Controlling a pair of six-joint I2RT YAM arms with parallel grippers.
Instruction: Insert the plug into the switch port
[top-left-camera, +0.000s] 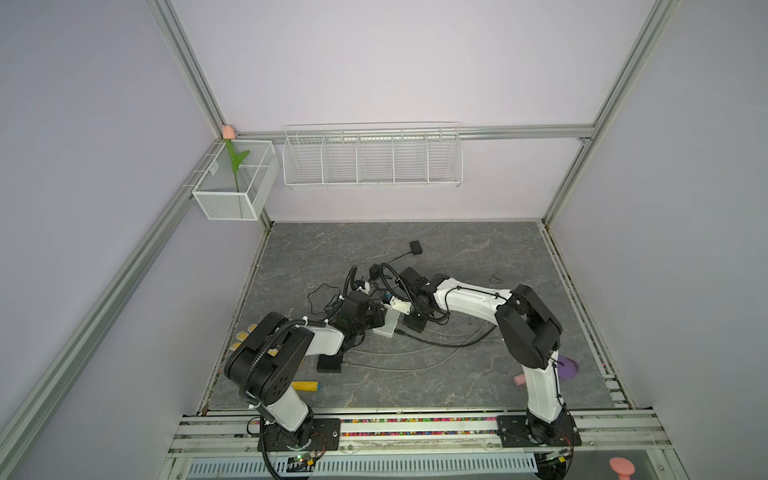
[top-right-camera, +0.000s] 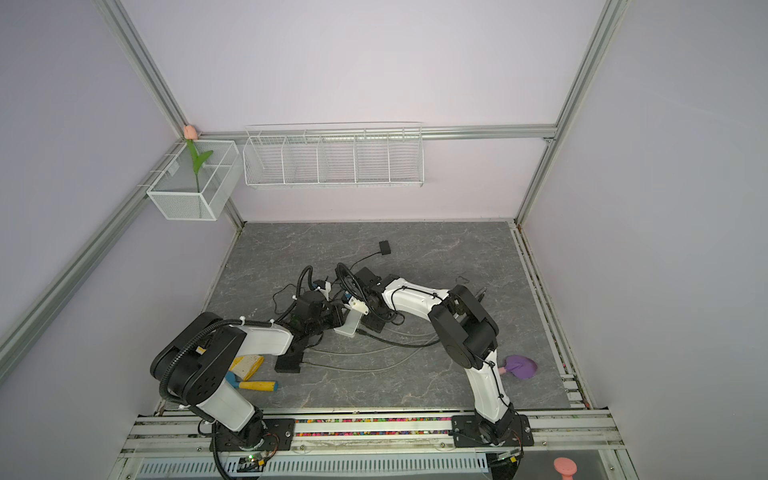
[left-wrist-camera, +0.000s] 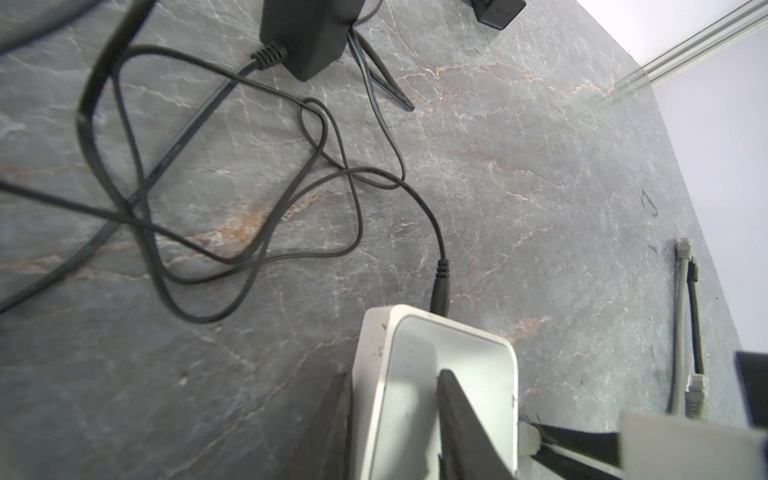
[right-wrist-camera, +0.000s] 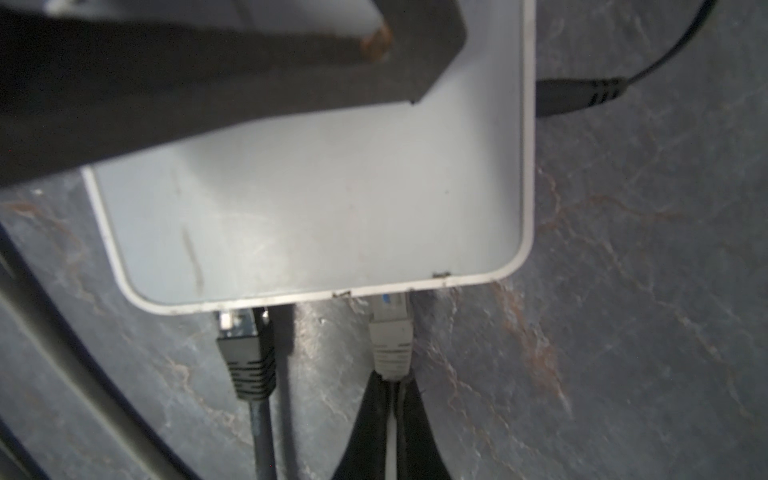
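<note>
Your left gripper (left-wrist-camera: 395, 374) clamps the white switch (top-left-camera: 386, 326) from nine o'clock in both top views. Your right gripper (right-wrist-camera: 392, 386), at two o'clock, pinches the grey cable (right-wrist-camera: 392, 440) just behind the plug (right-wrist-camera: 390, 332).

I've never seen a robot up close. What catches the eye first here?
Two arms meet mid-table over a white box amid tangled black wires. The left pincer clamps the box; the right pincer pinches a grey cable, its plug at the box's edge beside a black plug. A pink tulip stands in the back-left basket.
</note>
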